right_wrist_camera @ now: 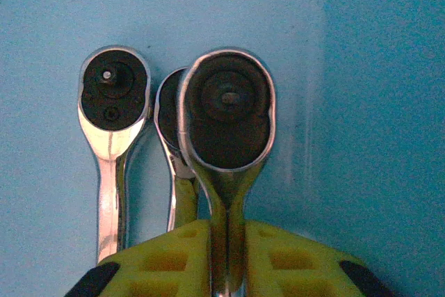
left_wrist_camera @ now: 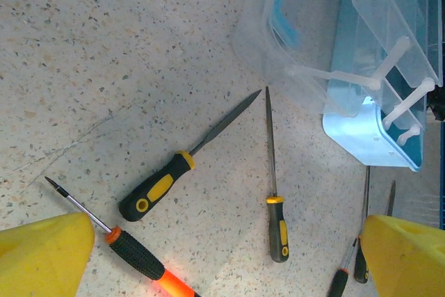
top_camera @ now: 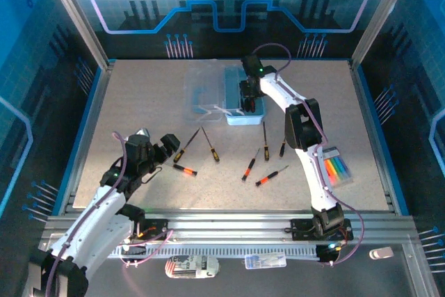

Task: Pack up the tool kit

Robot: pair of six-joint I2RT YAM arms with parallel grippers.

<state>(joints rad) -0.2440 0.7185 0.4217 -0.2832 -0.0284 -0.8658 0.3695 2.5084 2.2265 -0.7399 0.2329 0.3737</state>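
Observation:
The tool kit's pale-blue box (top_camera: 252, 115) stands at the table's back centre, its clear lid (top_camera: 205, 92) lying open to the left. My right gripper (top_camera: 247, 99) reaches down into the box and is opening around the handle of a ratchet wrench (right_wrist_camera: 226, 109). That wrench is just above the blue floor (right_wrist_camera: 361, 102), next to two other wrenches (right_wrist_camera: 113, 102) lying there. My left gripper (left_wrist_camera: 222, 262) stands open, low over the front left of the table. Below it lie a yellow-and-black tool (left_wrist_camera: 156, 186), a second one (left_wrist_camera: 277, 220) and an orange-handled screwdriver (left_wrist_camera: 139, 259).
Several more screwdrivers (top_camera: 250, 165) are scattered in front of the box. A clear case of coloured pieces (top_camera: 335, 167) sits beside the right arm. Blue walls and a metal frame enclose the table on three sides.

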